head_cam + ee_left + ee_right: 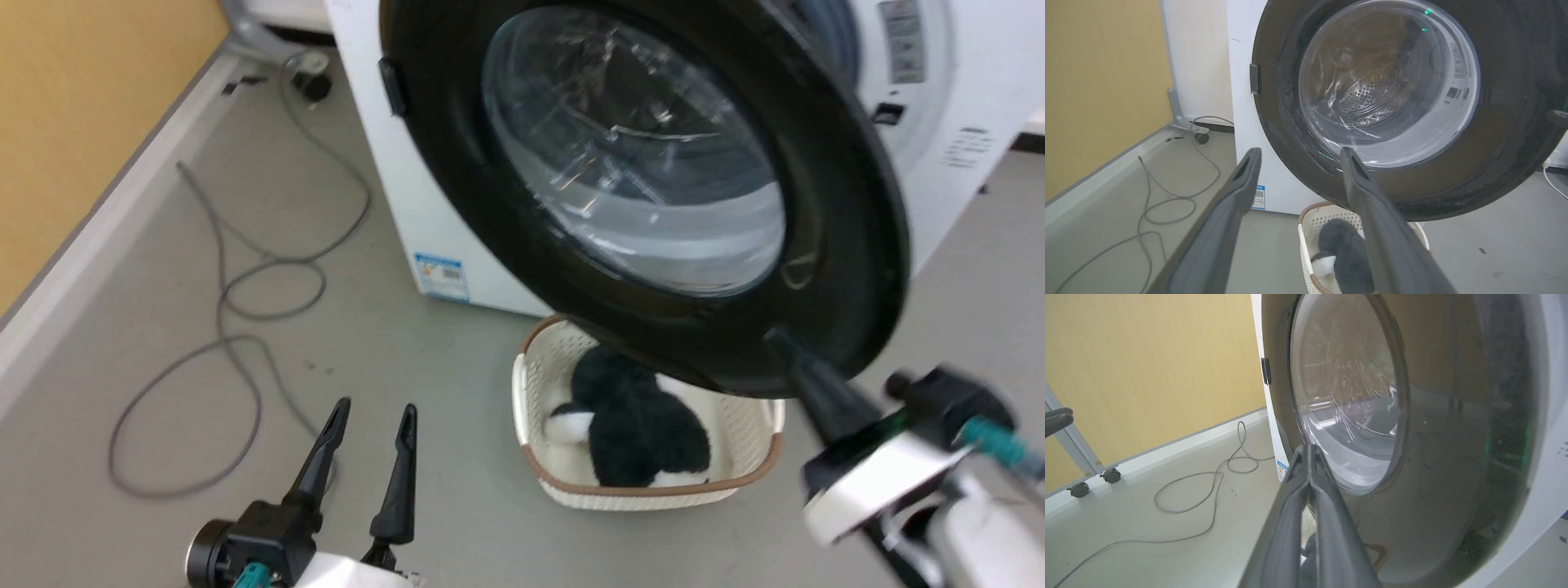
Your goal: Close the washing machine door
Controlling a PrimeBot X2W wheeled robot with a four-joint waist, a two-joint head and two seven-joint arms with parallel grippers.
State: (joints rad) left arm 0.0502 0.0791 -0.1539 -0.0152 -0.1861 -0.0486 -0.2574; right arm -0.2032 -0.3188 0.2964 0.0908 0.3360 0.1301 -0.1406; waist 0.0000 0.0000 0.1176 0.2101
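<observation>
**Door wide open, right fingers at its bottom edge**

Swung far out from the white washing machine (pixel 408 196): the washing machine door (pixel 637 155), black rim hanging over a cream basket (pixel 529 384). Inside the basket, a black and white fluffy toy (pixel 637 425). Lots of bare grey floor (pixel 457 523) to the left, crossed by a loose grey cable (pixel 233 286) near the yellow wall (pixel 82 98). Down at the door's lower rim, the right gripper (pixel 777 339), fingers pressed together with nothing between them, tip right at the black edge. Low on the left, the left gripper (pixel 375 406), fingers spread apart, holding nothing, well apart from the door.
</observation>
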